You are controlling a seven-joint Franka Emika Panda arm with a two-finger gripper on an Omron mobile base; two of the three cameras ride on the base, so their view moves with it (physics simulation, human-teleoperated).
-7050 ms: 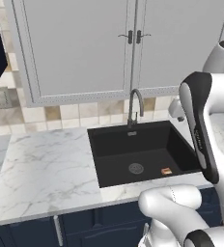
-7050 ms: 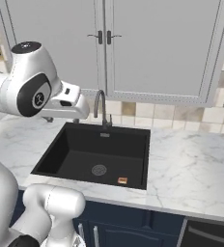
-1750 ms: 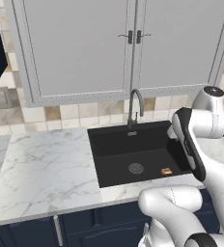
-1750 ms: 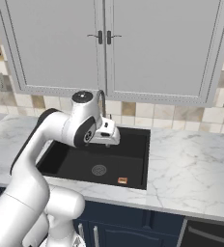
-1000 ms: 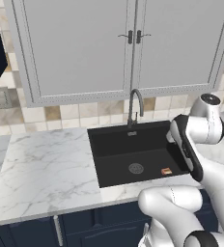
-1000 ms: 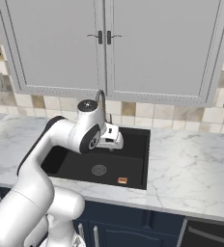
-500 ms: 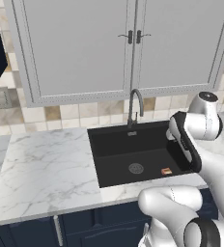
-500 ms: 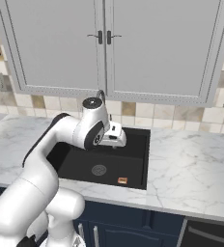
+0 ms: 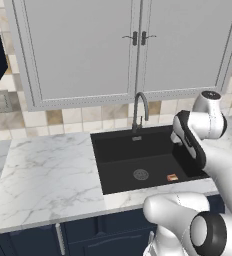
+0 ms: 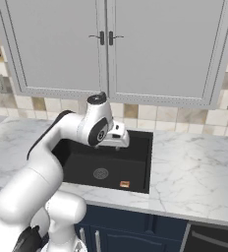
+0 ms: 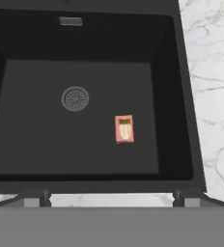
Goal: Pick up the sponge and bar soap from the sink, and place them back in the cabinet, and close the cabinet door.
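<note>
We held the two-finger gripper [image 11: 112, 197] fully open (holding nothing) above the black rectangular sink [image 11: 174, 96], the small orange-brown bar soap [image 11: 124, 129] lying right of the round grey drain [image 11: 75, 98].

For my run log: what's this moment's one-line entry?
phase: approach | gripper: open, above sink | bar soap: on basin floor | held: nothing

White marble counter [image 9: 48, 175] w/ grey veins, beige/brown tile backsplash [image 9: 63, 117] behind it, light grey panelled wall cabinets [image 10: 106, 49] w/ small dark handles above, wall outlet [image 9: 3, 101] at left.
</note>
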